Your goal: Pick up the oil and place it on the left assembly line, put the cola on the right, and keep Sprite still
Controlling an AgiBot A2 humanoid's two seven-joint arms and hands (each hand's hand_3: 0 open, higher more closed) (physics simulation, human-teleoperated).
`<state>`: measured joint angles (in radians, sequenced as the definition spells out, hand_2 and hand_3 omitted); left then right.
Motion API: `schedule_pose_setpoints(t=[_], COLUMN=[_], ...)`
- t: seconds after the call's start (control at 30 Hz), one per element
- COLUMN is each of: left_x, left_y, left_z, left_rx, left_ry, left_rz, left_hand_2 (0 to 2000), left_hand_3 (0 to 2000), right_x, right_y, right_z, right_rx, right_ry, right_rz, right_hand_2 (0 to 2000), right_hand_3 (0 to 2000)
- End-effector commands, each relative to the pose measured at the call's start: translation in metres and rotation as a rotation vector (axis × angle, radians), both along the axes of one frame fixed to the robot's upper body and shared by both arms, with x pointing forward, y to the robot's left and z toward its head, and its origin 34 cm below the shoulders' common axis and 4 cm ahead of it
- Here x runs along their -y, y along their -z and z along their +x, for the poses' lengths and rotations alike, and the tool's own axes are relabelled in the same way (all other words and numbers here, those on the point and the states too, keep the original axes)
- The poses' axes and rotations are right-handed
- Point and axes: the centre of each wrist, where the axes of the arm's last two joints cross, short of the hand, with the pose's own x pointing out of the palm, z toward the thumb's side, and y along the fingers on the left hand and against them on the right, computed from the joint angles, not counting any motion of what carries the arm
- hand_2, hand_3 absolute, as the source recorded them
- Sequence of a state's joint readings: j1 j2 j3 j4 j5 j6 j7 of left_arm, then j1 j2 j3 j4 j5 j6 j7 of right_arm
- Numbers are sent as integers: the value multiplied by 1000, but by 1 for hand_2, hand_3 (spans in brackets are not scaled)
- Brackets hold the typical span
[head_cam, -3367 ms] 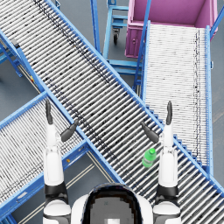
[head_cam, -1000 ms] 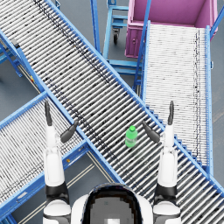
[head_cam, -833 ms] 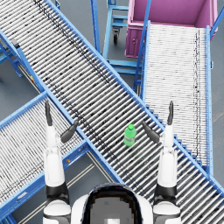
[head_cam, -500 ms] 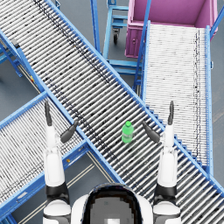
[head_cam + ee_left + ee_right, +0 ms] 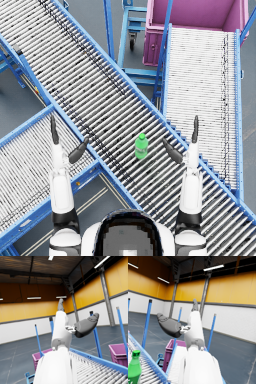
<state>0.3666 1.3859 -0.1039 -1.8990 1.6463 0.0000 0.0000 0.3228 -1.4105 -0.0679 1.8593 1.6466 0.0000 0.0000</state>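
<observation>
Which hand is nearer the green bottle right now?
Right. The right hand is open, close beside the green bottle on the diagonal conveyor; the left hand, also open, sits farther off at the conveyor's other edge.

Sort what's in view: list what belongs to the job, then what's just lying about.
Job: green Sprite bottle, middle conveyor, left conveyor, right conveyor, left hand, right hand.
Lying about: pink bin, blue trolley.

Green bottle (image 5: 141, 146): label too small to read from the head view; the right wrist view cuts off its lower body. Pink bin (image 5: 200, 15), 1 o'clock: far side cropped. Long conveyor (image 5: 75, 75) runs off frame at 11 and 5 o'clock.
</observation>
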Motion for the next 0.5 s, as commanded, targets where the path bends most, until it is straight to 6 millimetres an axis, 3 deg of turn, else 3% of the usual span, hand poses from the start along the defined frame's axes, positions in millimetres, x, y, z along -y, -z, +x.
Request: schedule_pose_setpoints(t=[0.03, 0.5], left_x=[-1, 0], left_y=[-4, -2], left_z=[0, 0], left_rx=[15, 8], left_ry=[-4, 1], left_rz=[0, -1], left_hand_2=[0, 0], left_hand_3=[0, 0], right_x=[0, 1], right_y=[-4, -3], right_z=[0, 0], right_rx=[16, 10], right_ry=[2, 5], right_rz=[-1, 5], right_hand_2=[0, 0], right_hand_3=[0, 0])
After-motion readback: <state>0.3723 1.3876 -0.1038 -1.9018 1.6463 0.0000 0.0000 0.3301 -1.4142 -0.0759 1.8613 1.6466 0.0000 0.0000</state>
